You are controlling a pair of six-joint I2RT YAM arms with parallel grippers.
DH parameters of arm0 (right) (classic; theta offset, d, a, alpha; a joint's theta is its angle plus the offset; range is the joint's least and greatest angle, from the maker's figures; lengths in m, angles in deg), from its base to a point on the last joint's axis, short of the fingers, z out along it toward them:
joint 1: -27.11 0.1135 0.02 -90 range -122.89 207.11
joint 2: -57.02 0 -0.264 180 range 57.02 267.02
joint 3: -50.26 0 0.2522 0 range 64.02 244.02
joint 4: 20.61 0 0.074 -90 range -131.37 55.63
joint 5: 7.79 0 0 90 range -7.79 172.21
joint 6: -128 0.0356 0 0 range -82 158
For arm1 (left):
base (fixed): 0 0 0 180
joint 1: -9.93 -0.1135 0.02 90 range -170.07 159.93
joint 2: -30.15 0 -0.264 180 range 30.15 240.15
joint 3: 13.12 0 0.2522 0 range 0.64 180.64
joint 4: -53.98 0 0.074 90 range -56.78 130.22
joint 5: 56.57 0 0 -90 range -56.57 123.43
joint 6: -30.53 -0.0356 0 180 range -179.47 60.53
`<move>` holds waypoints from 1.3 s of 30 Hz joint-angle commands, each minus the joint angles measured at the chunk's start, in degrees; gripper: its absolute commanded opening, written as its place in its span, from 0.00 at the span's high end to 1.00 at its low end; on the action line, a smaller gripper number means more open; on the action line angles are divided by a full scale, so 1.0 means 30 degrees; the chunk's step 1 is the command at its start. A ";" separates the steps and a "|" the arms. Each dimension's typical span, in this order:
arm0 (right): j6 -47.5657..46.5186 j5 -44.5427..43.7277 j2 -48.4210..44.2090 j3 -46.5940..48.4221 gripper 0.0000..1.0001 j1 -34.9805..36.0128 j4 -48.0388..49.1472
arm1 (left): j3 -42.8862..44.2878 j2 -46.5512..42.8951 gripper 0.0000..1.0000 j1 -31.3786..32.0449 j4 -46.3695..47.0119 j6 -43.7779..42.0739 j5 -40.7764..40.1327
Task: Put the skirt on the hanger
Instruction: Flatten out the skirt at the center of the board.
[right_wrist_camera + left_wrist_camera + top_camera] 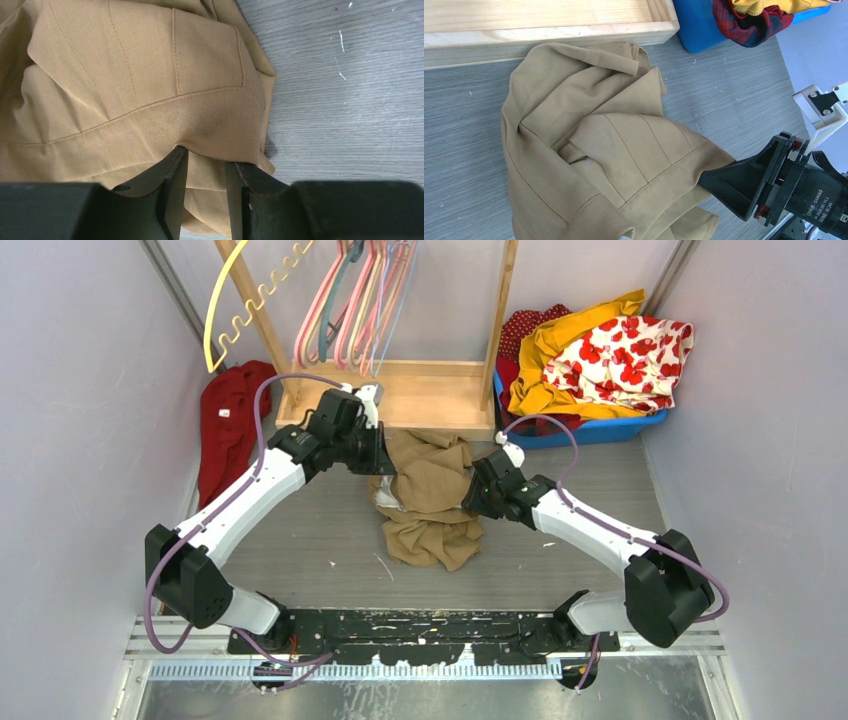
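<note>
The tan skirt [430, 502] lies crumpled on the grey table in front of the wooden rack. Several pastel hangers [352, 302] hang on the rack, and a yellow wavy hanger [214, 315] hangs at its left. My right gripper [472, 495] is at the skirt's right edge. In the right wrist view its fingertips [177, 162] are narrowly apart, at the skirt's stitched edge. The left wrist view shows that gripper [724, 180] at a tented corner of the skirt [624, 150]. My left gripper [380, 462] is over the skirt's upper left edge, and its fingers are out of view.
The rack's wooden base [425, 395] stands just behind the skirt. A blue bin [600, 430] of red, yellow and floral clothes is at the back right. A red garment [232, 420] lies at the back left. Grey walls close both sides.
</note>
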 commanded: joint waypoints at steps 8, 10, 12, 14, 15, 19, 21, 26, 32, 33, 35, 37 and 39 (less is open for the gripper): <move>0.1255 -0.2454 -0.0086 -0.0494 0.62 0.0072 0.1664 | 0.1415 0.0017 1.00 0.0066 0.0275 -0.0410 0.0628; 0.1321 -0.2706 -0.0005 -0.0583 0.62 0.0053 0.1675 | 0.1525 0.0123 1.00 0.0066 0.0245 -0.0418 0.0665; 0.1462 -0.3359 -0.0038 -0.0742 0.61 0.0072 0.1872 | 0.1639 0.0201 1.00 0.0068 0.0212 -0.0440 0.0747; 0.1613 -0.3794 -0.0103 -0.0846 0.61 0.0050 0.2038 | 0.1673 0.0232 1.00 0.0067 0.0191 -0.0473 0.0743; 0.1658 -0.3869 -0.0102 -0.0867 0.60 0.0064 0.2184 | 0.1692 0.0247 1.00 0.0066 0.0185 -0.0476 0.0741; 0.1813 -0.4325 0.0099 -0.0745 0.59 0.0049 0.2465 | 0.1754 0.0286 1.00 0.0046 0.0145 -0.0582 0.0747; 0.1859 -0.4494 0.0279 -0.0608 0.58 0.0054 0.2583 | 0.1776 0.0306 1.00 0.0037 0.0121 -0.0619 0.0752; 0.2161 -0.4704 0.0437 -0.0464 0.57 0.0074 0.3232 | 0.1793 0.0286 1.00 -0.0012 0.0084 -0.0681 0.0780; 0.2575 -0.4958 0.0847 -0.0266 0.57 0.0074 0.3551 | 0.1856 0.0254 1.00 -0.0065 0.0043 -0.0762 0.0854; 0.2653 -0.5015 0.0826 -0.0312 0.57 0.0056 0.3644 | 0.1828 0.0257 1.00 -0.0075 0.0042 -0.0769 0.0861; 0.2776 -0.5084 0.0862 -0.0282 0.57 0.0050 0.3744 | 0.1828 0.0241 1.00 -0.0093 0.0034 -0.0795 0.0856; 0.2847 -0.5165 0.0877 -0.0258 0.57 0.0063 0.3815 | 0.1806 0.0260 1.00 -0.0109 0.0015 -0.0835 0.0871; 0.2954 -0.5286 0.0692 -0.0356 0.56 0.0048 0.3954 | 0.1762 0.0277 1.00 -0.0116 0.0061 -0.0857 0.0896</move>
